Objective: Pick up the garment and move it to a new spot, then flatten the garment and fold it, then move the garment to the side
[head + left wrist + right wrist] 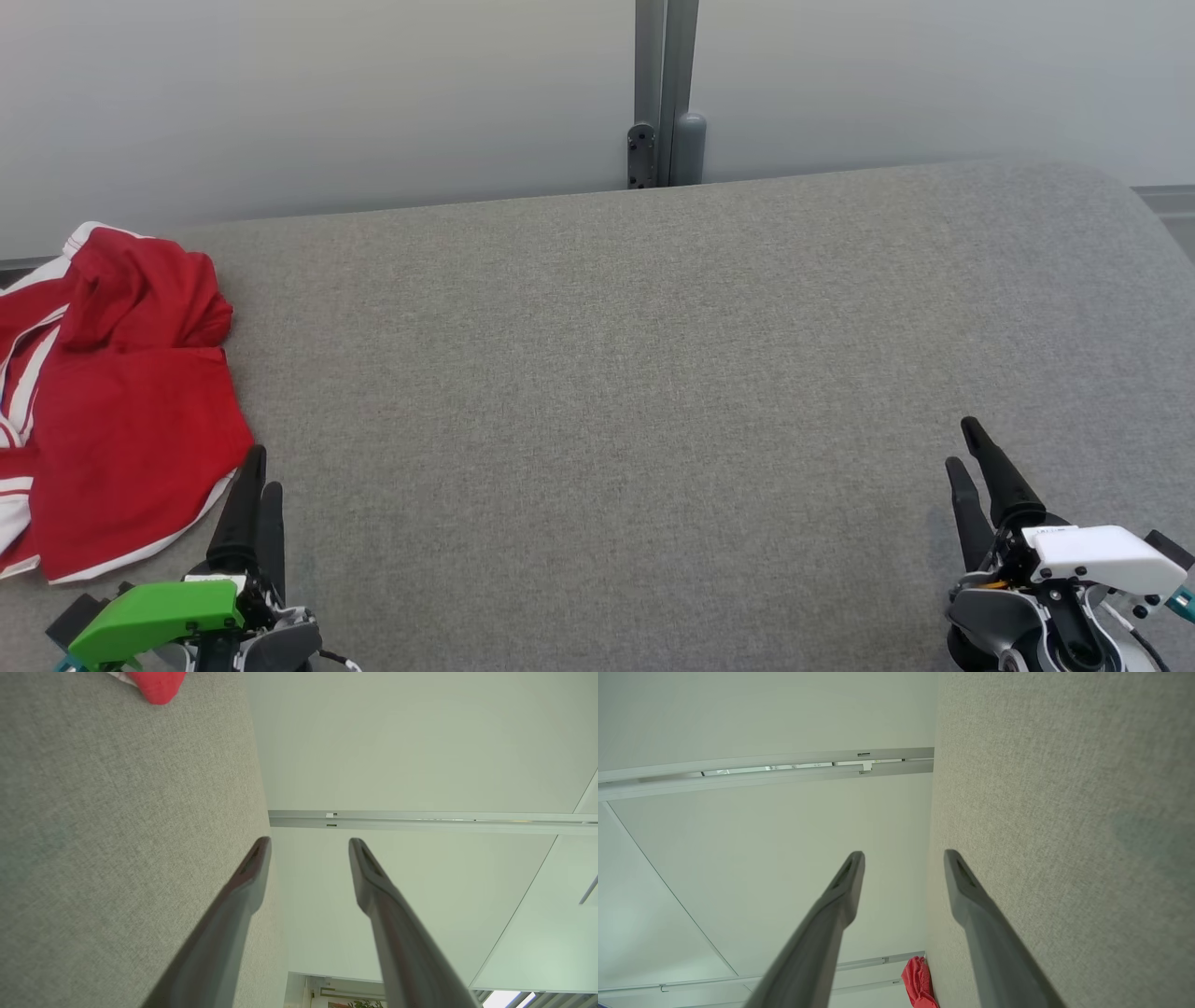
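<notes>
Red sports garment (121, 401) heaped at the left end of a grey woven surface (607, 373), with two empty grippers waiting at that surface's near edge.

The garment is thin and soft, bunched into loose folds, with white double-stripe trim seen along its hems; part of it runs off the surface's left end. The surface is matte, coarse-textured cloth with a rounded far edge. The left gripper (263, 469) is held over the surface's near left corner, just beside the garment's hem, its long dark tapered fingers (247, 877) spread apart and nothing between them. The right gripper (961, 443) is parked at the surface's near right corner, likewise spread and empty. The first pick-up appears to be pending: a reach onto the heap and a firm pinch of several layers would be needed.
</notes>
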Available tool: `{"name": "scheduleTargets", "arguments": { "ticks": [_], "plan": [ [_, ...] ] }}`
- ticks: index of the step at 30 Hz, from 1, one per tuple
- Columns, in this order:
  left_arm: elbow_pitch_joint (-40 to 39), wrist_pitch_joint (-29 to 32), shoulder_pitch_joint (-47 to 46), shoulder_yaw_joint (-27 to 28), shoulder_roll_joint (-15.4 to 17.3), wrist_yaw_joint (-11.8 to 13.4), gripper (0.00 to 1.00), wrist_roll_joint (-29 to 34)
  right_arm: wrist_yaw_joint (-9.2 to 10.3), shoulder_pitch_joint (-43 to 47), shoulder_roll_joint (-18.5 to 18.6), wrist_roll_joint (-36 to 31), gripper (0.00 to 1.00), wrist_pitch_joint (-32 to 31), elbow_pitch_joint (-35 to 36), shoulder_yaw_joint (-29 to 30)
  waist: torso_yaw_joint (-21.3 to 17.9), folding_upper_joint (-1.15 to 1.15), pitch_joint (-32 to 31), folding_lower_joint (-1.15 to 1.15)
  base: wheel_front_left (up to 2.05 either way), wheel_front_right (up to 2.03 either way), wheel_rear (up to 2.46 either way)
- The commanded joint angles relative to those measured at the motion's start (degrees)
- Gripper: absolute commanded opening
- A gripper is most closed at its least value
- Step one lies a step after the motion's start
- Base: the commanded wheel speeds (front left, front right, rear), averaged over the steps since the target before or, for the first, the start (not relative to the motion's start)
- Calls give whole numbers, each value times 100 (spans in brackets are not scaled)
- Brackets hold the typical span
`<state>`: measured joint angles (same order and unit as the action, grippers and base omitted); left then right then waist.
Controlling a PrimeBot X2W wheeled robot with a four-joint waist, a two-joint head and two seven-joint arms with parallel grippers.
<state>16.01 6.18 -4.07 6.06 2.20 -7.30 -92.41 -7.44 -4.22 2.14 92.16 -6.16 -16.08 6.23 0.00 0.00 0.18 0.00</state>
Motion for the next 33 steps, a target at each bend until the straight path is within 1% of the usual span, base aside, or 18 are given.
{"name": "scheduleTargets", "arguments": {
  "ticks": [1,7,13,17,27,33],
  "plan": [
    [-114,-75,-82,-38,21,-7,100,29,-2,-84,31,-21,100,75,112,-33,2,0,0,0,0,0,0],
    [-154,-248,-36,-140,25,-9,100,179,-3,-40,48,-268,100,247,160,-108,4,0,1,0,0,0,0],
    [-171,-410,-2,-178,31,-10,100,631,-3,-30,77,-944,100,408,279,-164,-1,0,5,0,0,0,0],
    [-206,-508,16,-199,34,-2,100,1069,-3,-28,115,-1493,100,506,376,-223,-5,0,6,0,0,0,0],
    [-262,-742,58,-299,42,95,100,2385,-4,-31,265,-2928,100,739,622,-408,-26,0,-5,0,0,0,0],
    [-196,-869,72,-358,60,154,100,3084,-4,0,315,-3641,100,869,723,-487,-48,0,-10,0,0,0,0]
  ]
}}
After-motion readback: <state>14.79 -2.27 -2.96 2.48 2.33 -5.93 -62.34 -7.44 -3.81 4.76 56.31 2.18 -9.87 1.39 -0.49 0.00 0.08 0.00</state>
